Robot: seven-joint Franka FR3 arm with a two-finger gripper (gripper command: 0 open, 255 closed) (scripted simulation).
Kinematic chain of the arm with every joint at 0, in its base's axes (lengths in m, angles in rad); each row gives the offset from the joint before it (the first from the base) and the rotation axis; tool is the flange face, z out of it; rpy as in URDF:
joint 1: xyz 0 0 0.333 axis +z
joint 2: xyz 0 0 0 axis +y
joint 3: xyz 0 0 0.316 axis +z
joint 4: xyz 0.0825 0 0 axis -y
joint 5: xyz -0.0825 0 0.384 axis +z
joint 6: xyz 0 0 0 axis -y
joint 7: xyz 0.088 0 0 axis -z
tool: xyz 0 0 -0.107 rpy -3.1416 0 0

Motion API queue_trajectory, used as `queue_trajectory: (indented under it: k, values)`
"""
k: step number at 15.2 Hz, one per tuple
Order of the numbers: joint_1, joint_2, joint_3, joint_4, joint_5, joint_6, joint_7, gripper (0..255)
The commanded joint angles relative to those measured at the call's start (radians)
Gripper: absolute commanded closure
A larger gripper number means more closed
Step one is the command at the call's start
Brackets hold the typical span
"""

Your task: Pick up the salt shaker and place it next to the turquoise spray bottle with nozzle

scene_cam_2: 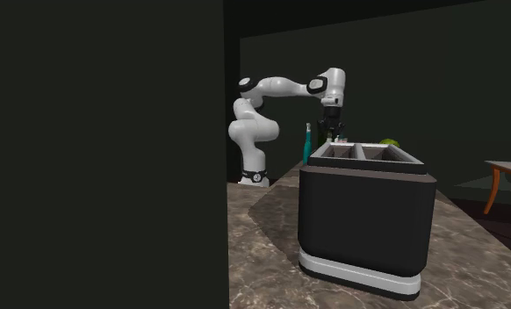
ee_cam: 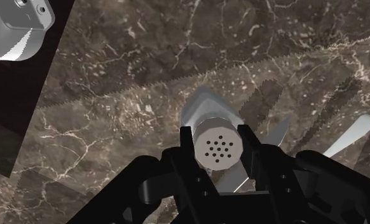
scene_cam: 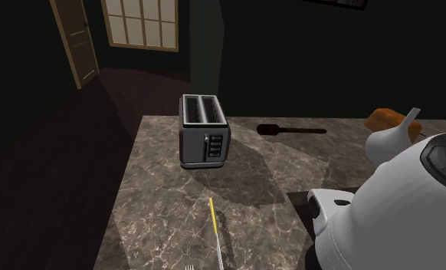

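End effector [ee_cam: 216, 151] grasping the salt shaker [ee_cam: 217, 135]
Black fingers [ee_cam: 185, 145] clamp its perforated grey cap over the marbled surface [ee_cam: 114, 76].

1 toaster [scene_cam: 204, 130], 1 shaker [ee_cam: 219, 147], 1 bottle [scene_cam_2: 307, 142]

Silver salt shaker [ee_cam: 218, 147] with dotted cap, brown white-veined marble counter [scene_cam: 160, 222], turquoise spray bottle [scene_cam_2: 307, 147]

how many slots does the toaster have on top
2. They lie side by side in the top of the toaster: the left slot and the right slot, as the shoulder view shows them. None seem hidden.
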Motion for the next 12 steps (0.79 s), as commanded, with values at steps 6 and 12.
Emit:
queue_trajectory:
  k: [6,12]
  values:
    - [0.006,-0.001,0.073,-0.065,0.060,0.076,-0.004,255]
    - [0.003,0.008,0.140,-0.108,0.112,0.141,-0.010,255]
